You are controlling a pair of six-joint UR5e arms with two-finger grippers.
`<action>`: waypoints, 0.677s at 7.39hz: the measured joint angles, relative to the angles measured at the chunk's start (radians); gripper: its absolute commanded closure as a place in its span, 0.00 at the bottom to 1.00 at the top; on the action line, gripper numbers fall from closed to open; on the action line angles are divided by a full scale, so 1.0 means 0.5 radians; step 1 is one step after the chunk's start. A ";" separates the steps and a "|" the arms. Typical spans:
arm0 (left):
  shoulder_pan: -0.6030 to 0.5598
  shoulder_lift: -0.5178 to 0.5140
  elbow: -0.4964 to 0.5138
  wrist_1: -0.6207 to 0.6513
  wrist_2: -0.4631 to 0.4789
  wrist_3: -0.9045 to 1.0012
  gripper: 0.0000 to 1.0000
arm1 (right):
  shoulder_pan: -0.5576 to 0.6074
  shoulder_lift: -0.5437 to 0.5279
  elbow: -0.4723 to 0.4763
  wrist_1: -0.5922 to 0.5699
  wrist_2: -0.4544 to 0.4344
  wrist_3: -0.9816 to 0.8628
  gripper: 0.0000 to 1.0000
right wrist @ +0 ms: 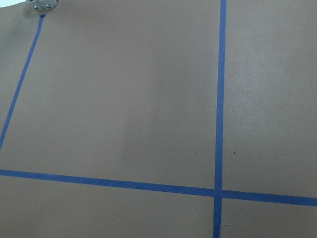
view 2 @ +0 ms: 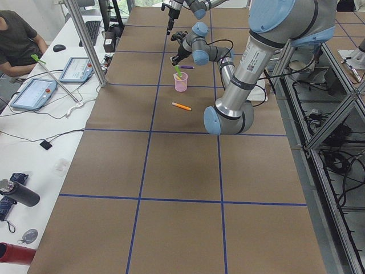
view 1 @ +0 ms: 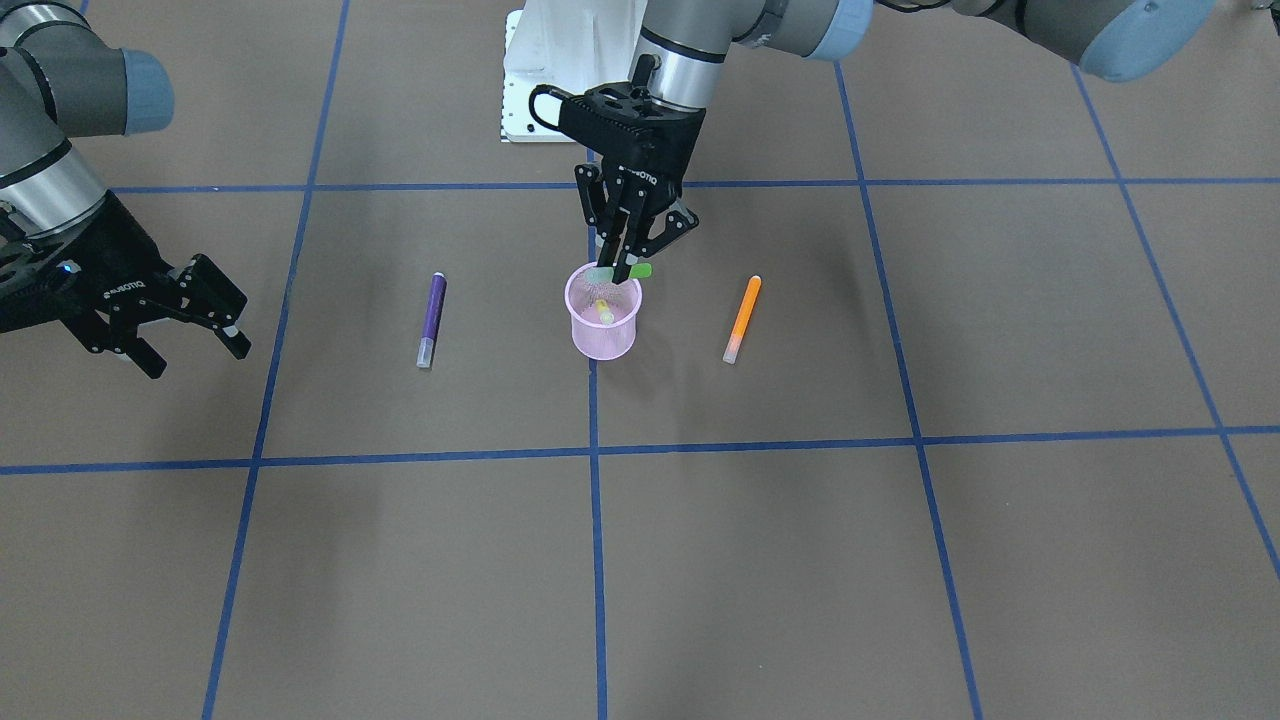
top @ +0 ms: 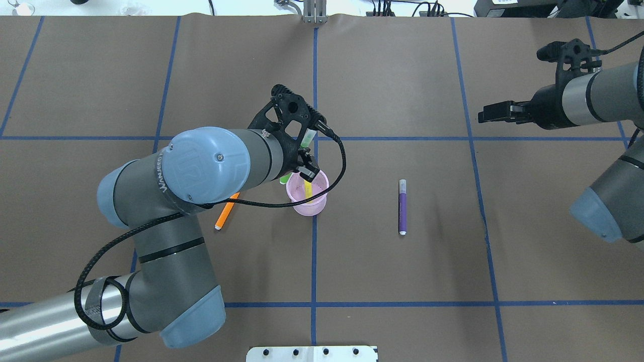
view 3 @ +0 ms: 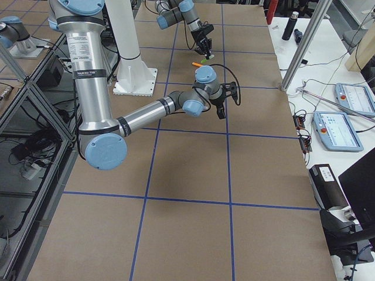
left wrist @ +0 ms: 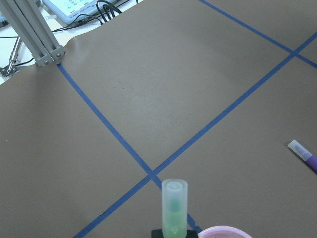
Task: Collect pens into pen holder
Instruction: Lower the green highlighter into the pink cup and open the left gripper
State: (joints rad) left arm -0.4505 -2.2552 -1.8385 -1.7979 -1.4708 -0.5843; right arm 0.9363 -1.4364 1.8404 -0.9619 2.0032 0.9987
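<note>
The pink mesh pen holder [view 1: 603, 325] stands at the table's middle, with a yellow pen [view 1: 605, 313] in it. My left gripper [view 1: 622, 268] is shut on the green pen [view 1: 640, 270] and holds it crosswise just above the holder's rim. The left wrist view shows the green pen's pale cap [left wrist: 174, 206] and the holder's rim [left wrist: 225, 231]. The purple pen [view 1: 431, 320] and the orange pen [view 1: 742, 319] lie flat on either side of the holder. My right gripper [view 1: 195, 355] is open and empty, off to the side beyond the purple pen.
The robot's white base plate [view 1: 545, 90] is behind the holder. Blue tape lines grid the brown table. A person and tablets [view 2: 34, 94] sit beside the table.
</note>
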 measured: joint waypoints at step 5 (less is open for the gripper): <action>0.091 -0.037 0.217 -0.290 0.161 -0.031 0.69 | -0.001 0.001 -0.001 -0.002 -0.003 0.011 0.02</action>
State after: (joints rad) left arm -0.4052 -2.2735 -1.7302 -1.9427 -1.3903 -0.6000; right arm 0.9357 -1.4358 1.8398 -0.9627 2.0019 1.0041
